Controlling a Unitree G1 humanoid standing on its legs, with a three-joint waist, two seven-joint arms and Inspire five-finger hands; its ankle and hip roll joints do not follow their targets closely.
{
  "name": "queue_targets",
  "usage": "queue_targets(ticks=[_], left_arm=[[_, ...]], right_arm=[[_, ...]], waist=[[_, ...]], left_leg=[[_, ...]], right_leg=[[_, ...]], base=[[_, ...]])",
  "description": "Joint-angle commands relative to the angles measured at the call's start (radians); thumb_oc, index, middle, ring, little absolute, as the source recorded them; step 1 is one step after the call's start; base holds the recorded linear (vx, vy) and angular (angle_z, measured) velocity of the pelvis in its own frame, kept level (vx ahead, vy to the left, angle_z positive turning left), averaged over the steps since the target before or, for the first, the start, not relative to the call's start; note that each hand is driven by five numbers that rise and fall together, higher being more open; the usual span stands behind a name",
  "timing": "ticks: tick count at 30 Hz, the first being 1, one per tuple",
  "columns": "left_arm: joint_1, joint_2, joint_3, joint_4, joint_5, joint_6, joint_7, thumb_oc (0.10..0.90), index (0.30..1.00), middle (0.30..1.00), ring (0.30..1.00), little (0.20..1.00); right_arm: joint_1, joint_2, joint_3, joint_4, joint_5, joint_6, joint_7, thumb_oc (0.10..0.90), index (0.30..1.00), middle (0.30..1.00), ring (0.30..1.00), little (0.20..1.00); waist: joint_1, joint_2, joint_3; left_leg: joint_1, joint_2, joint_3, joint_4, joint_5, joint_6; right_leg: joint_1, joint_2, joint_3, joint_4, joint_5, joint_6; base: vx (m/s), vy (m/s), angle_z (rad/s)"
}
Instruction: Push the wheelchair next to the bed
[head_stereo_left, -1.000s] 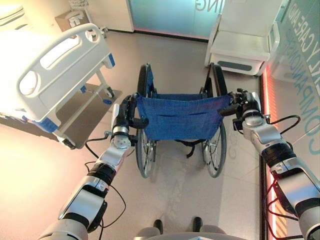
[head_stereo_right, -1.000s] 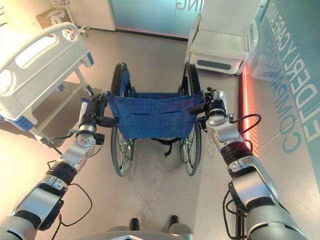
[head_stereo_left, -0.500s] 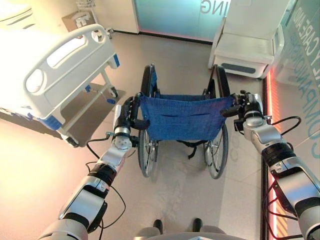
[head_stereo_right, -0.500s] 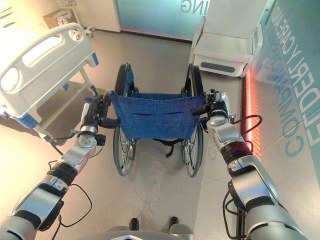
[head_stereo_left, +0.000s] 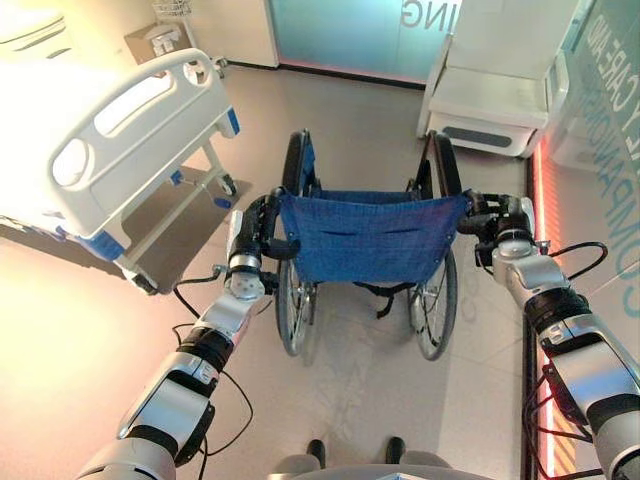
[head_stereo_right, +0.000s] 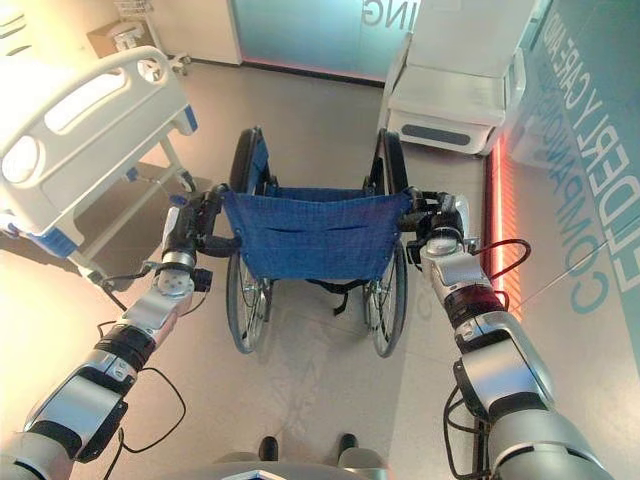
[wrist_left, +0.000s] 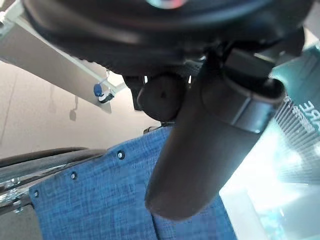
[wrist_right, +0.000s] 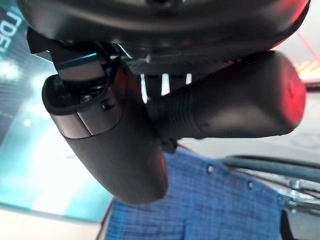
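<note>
Both hands, left hand (head_stereo_left: 252, 222) and right hand (head_stereo_left: 497, 222), are closing on the wheelchair (head_stereo_left: 365, 240) handles; the bed (head_stereo_left: 110, 130) is still off to the left, so it's maybe halfway.

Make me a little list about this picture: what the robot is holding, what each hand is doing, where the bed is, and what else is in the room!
holding: nothing firmly yet, hands closing on the push handles of the wheelchair with a blue cloth back
left hand: starting to close round the left handle
right hand: closing round the right handle
bed: white, ahead and to the robot's left, apart from the wheelchair
also there: white chair ahead on the right
job done: not yet, wheelchair not beside the bed
</note>
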Motion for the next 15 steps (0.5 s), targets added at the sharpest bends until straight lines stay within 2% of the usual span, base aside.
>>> queue_targets(ticks=[1, 5, 11, 15], left_arm=[[-0.135, 0.049, -0.031, 0.041, 0.046, -0.054, -0.036, 0.4, 0.3, 0.3, 0.3, 0.3], [-0.162, 0.058, -0.036, 0.064, 0.031, -0.022, -0.052, 0.4, 0.3, 0.3, 0.3, 0.3], [-0.221, 0.067, -0.054, 0.105, -0.017, 0.102, -0.1, 0.4, 0.3, 0.3, 0.3, 0.3], [-0.243, 0.076, -0.064, 0.133, -0.028, 0.137, -0.125, 0.4, 0.3, 0.3, 0.3, 0.3]], right_arm=[[-0.037, 0.048, 0.08, 0.009, 0.025, -0.052, 0.086, 0.4, 0.3, 0.3, 0.3, 0.3], [-0.053, 0.044, 0.092, 0.008, 0.022, -0.05, 0.087, 0.4, 0.3, 0.3, 0.3, 0.3], [-0.079, 0.058, 0.11, 0.006, 0.014, -0.048, 0.07, 0.4, 0.3, 0.3, 0.3, 0.3], [-0.094, 0.064, 0.117, 0.005, 0.001, -0.044, 0.06, 0.4, 0.3, 0.3, 0.3, 0.3]], waist=[[0.037, -0.019, -0.034], [0.034, -0.018, -0.037], [0.025, -0.011, -0.035], [0.019, -0.005, -0.032]], left_leg=[[-0.014, -0.097, -0.001, 0.01, -0.054, 0.034], [-0.014, -0.096, 0.002, 0.008, -0.053, 0.033], [-0.015, -0.095, 0.008, 0.01, -0.051, 0.031], [-0.016, -0.096, 0.013, 0.011, -0.05, 0.031]], right_leg=[[0.002, 0.02, 0.037, 0.036, -0.034, -0.034], [0.001, 0.02, 0.038, 0.034, -0.033, -0.033], [-0.001, 0.02, 0.041, 0.033, -0.029, -0.031], [-0.003, 0.018, 0.044, 0.031, -0.026, -0.03]], base=[[0.0, 0.0, 0.0], [0.0, 0.0, 0.0], [0.0, 0.0, 0.0], [0.0, 0.0, 0.0]])
